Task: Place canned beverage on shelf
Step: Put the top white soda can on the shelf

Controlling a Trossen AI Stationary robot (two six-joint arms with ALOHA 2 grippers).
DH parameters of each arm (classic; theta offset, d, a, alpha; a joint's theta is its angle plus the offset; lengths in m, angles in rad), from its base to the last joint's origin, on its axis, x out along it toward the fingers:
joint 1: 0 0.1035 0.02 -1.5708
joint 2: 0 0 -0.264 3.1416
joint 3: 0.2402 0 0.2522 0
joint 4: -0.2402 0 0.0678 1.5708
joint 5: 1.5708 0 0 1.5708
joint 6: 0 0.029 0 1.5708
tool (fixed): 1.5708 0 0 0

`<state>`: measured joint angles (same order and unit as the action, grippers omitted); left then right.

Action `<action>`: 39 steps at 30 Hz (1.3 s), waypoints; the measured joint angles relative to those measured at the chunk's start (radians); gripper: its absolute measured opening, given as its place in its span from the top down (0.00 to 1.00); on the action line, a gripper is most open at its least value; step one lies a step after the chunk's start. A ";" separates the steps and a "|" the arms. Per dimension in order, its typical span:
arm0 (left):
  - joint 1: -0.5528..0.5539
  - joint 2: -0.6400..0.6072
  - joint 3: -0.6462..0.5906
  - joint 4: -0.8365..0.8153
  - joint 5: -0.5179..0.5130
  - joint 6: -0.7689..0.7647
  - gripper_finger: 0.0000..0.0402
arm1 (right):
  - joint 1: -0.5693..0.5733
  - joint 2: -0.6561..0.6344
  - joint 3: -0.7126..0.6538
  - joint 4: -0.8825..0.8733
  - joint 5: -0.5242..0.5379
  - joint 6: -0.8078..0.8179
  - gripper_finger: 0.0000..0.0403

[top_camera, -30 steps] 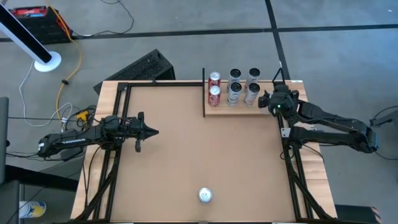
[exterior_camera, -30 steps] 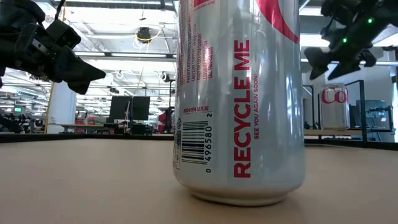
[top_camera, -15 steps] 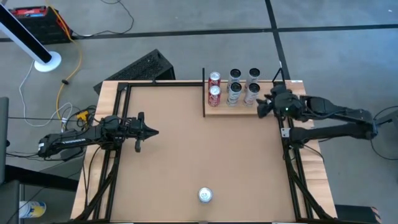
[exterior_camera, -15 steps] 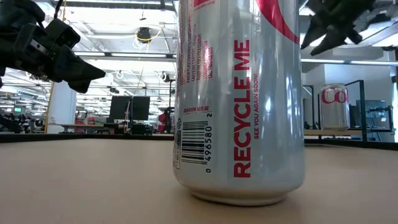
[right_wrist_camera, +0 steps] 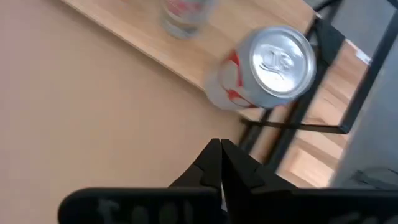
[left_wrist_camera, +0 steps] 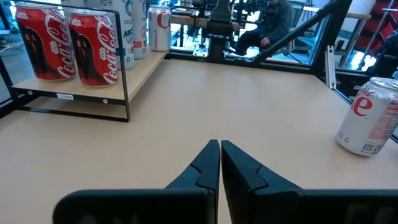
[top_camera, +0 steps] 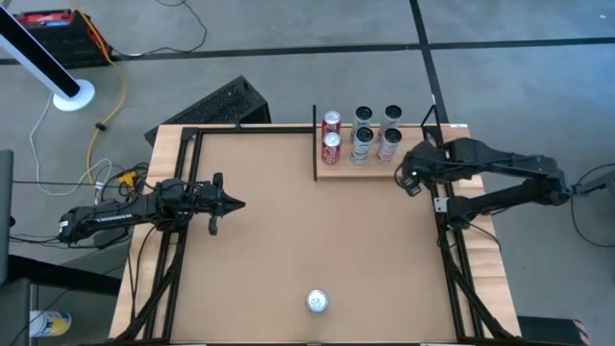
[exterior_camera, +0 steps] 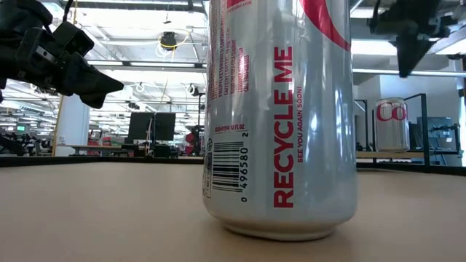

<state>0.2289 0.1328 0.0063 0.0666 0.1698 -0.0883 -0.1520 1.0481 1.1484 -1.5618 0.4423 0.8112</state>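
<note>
Right claw (top_camera: 407, 182) clenched, empty, just beside shelf (top_camera: 384, 169); seven cans on it; left claw (top_camera: 235, 203) clenched; lone can (top_camera: 317, 302) on desk (top_camera: 288, 231)

In the low view the silver can (exterior_camera: 280, 116) fills the frame, its top cut off by the picture's upper edge, and it hides much of the table behind it. The right wrist view is blurred: a silver can (right_wrist_camera: 264, 71) near the shelf (right_wrist_camera: 180, 53) shows red markings too smeared to read.
</note>
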 joint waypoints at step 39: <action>0.000 0.000 0.000 0.000 -0.001 -0.013 1.00 | -0.476 0.006 -0.128 0.352 0.035 -0.526 0.96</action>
<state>0.2287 0.1328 0.0063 0.0666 0.1692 -0.1009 -0.6282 1.0546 1.0208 -1.2103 0.4774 0.2850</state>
